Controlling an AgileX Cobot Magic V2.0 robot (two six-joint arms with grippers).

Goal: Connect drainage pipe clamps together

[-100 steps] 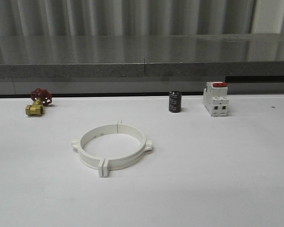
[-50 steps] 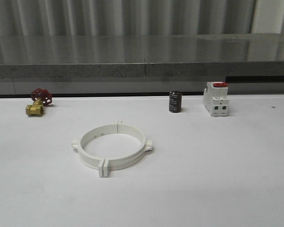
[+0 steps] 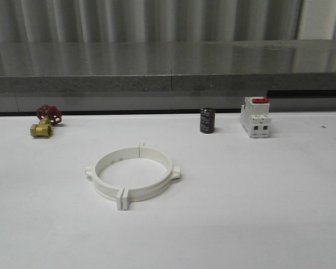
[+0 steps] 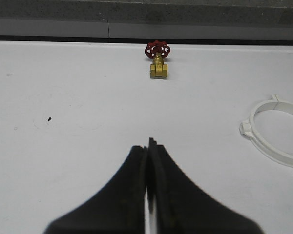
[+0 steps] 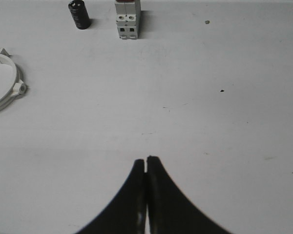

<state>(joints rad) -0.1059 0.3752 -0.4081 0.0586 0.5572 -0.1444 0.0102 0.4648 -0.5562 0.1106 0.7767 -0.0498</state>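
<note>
Plenty of bare white bench point(image 3: 257, 213) on every side of the drainage pipe clamps point(image 3: 133, 176), lying flat left of centre, already closed into one ring. Two seams: one at the far side of the ring, one at the near side where paired tabs jut toward the camera. Smaller lugs sticking out at the ring's left and right. No long axis to speak of, just a round hoop, opening facing up, nothing inside it but bench.

Along the far edge, well apart from the ring: brass valve point(image 3: 43, 122) with red handwheel at far left, black cylinder point(image 3: 207, 120) upright right of centre, white breaker point(image 3: 255, 117) with red top just to its right. Grey ledge running behind them.

Left gripper point(image 4: 148, 146) pinched tight, black fingertips touching, holding nothing, over open bench with valve and ring ahead. Right gripper point(image 5: 146, 161) likewise pressed together and empty, over clear surface, ring edge, cylinder and breaker ahead.
</note>
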